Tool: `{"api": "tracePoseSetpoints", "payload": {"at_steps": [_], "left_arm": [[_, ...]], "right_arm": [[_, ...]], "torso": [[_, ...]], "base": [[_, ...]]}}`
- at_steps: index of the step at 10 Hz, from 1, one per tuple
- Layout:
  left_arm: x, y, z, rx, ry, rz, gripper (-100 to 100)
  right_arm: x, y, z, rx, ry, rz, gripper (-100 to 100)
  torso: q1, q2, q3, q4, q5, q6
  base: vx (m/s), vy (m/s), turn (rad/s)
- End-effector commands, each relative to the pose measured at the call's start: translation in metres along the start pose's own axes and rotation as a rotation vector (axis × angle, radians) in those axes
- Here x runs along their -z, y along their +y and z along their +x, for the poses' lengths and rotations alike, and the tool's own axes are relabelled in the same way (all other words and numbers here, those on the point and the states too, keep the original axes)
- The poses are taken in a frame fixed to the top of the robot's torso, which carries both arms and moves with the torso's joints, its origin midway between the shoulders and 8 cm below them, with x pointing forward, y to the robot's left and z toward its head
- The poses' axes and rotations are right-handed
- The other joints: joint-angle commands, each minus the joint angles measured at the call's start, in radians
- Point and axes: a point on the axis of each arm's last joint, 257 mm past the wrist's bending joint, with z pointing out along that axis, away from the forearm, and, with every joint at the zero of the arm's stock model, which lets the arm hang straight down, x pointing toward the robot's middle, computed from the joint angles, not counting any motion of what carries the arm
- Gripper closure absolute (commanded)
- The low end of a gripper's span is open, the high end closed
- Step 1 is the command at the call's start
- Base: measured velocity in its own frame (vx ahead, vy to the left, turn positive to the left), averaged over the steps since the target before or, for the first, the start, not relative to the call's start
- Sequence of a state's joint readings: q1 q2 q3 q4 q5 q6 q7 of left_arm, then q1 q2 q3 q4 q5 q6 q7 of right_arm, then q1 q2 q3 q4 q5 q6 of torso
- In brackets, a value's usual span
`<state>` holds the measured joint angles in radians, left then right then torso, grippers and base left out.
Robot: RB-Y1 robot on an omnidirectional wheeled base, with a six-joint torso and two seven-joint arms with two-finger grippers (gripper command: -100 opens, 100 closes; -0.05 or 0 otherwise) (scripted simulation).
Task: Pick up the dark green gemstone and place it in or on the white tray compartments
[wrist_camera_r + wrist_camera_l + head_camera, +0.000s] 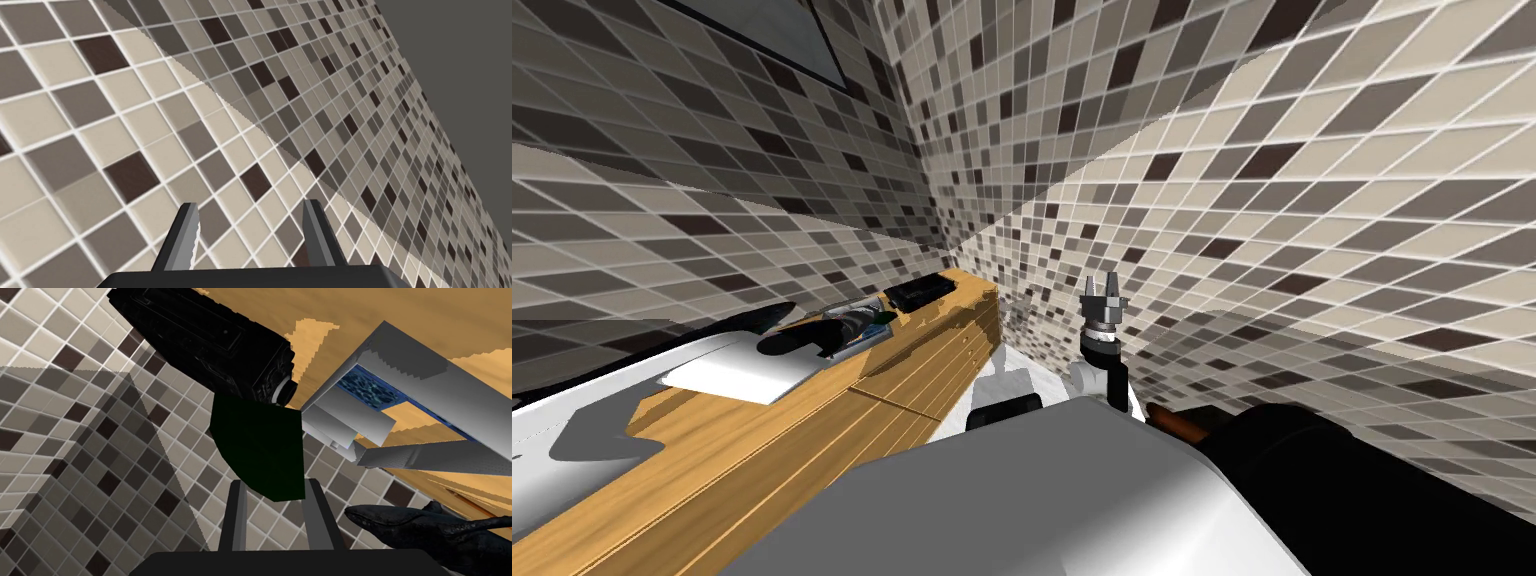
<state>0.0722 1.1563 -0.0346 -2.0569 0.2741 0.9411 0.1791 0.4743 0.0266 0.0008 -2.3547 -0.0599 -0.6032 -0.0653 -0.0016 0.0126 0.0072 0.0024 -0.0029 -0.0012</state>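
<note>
Sitting clamped between the two blades of the left end effector [276, 483], the dark green gemstone [260, 448] stands out past the fingertips, its longer side running roughly along the fingers. It is off the table [400, 308] and not yet over the white tray [440, 388]. The tray lies just beside the stone, past the finger nearer the black whale figurine [425, 528]. The tray's long side runs away from the stone, and a blue patterned patch [370, 388] shows in one compartment. The nearest tray corner looks close to the stone, though I cannot tell if they touch. A black camera [200, 338] lies beyond the stone, beside the tray. My judgement is that the coming move is a short sideways carry toward the tray. The right end effector [1102, 283] is raised well apart from the tray, its blades spread with nothing between them.
</note>
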Motion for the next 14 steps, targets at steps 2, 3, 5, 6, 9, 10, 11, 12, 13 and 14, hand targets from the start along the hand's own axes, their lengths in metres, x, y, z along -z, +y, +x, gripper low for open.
{"api": "tracePoseSetpoints", "payload": {"at_steps": [2, 3, 5, 6, 9, 10, 11, 12, 13, 14], "left_arm": [[0.0, 0.01, -0.026, 0.041, -0.033, -0.047, 100], [-0.001, 0.02, -0.032, 0.059, -0.038, -0.077, 100], [-0.001, 0.042, -0.038, 0.087, -0.039, -0.135, 100], [-0.002, 0.06, -0.041, 0.108, -0.038, -0.178, 100], [0.0, 0.099, -0.043, 0.15, -0.034, -0.268, 100], [0.001, 0.117, -0.044, 0.169, -0.031, -0.309, 100], [0.002, 0.125, -0.044, 0.177, -0.03, -0.328, 100], [0.004, 0.14, -0.043, 0.19, -0.027, -0.36, 100], [0.006, 0.15, -0.042, 0.199, -0.025, -0.382, 100], [0.006, 0.145, -0.044, 0.192, -0.027, -0.366, 100]], "right_arm": [[0.0, 0.0, 0.0, 0.0, 0.0, 0.0, 0], [0.0, 0.0, 0.0, 0.0, 0.0, 0.0, 0], [0.0, 0.0, 0.0, 0.001, 0.0, 0.0, 0], [0.0, 0.0, 0.0, 0.001, 0.0, 0.0, 0], [0.0, 0.0, 0.0, 0.001, 0.0, 0.0, 0], [0.0, 0.0, 0.0, 0.001, 0.0, 0.0, 0], [0.0, 0.0, 0.0, 0.001, 0.0, 0.0, 0], [0.0, 0.0, 0.0, 0.001, 0.0, 0.0, 0], [0.0, 0.0, 0.0, 0.001, 0.0, 0.0, 0], [0.0, 0.0, 0.0, 0.001, 0.0, 0.0, 0]], "torso": [[0.001, -0.002, -0.001, -0.001, 0.0, 0.0], [0.004, -0.005, -0.003, -0.001, 0.001, 0.0], [0.015, -0.014, -0.008, -0.003, 0.004, -0.001], [0.017, -0.018, -0.011, -0.005, 0.005, 0.0], [0.022, -0.021, -0.013, -0.006, 0.006, -0.002], [0.023, -0.022, -0.013, -0.006, 0.007, -0.002], [0.024, -0.022, -0.013, -0.006, 0.007, -0.002], [0.023, -0.022, -0.014, -0.006, 0.007, -0.003], [0.021, -0.022, -0.014, -0.007, 0.007, -0.002], [0.02, -0.022, -0.014, -0.006, 0.006, -0.003]], "base": [[-0.129, 0.034, -0.248], [-0.056, 0.136, -0.28], [0.036, 0.195, -0.257], [0.034, 0.223, -0.292], [0.049, 0.227, -0.211], [0.04, 0.253, -0.219], [0.047, 0.24, -0.161], [0.04, 0.204, -0.155], [0.04, 0.194, -0.133], [0.019, 0.091, -0.025]]}}
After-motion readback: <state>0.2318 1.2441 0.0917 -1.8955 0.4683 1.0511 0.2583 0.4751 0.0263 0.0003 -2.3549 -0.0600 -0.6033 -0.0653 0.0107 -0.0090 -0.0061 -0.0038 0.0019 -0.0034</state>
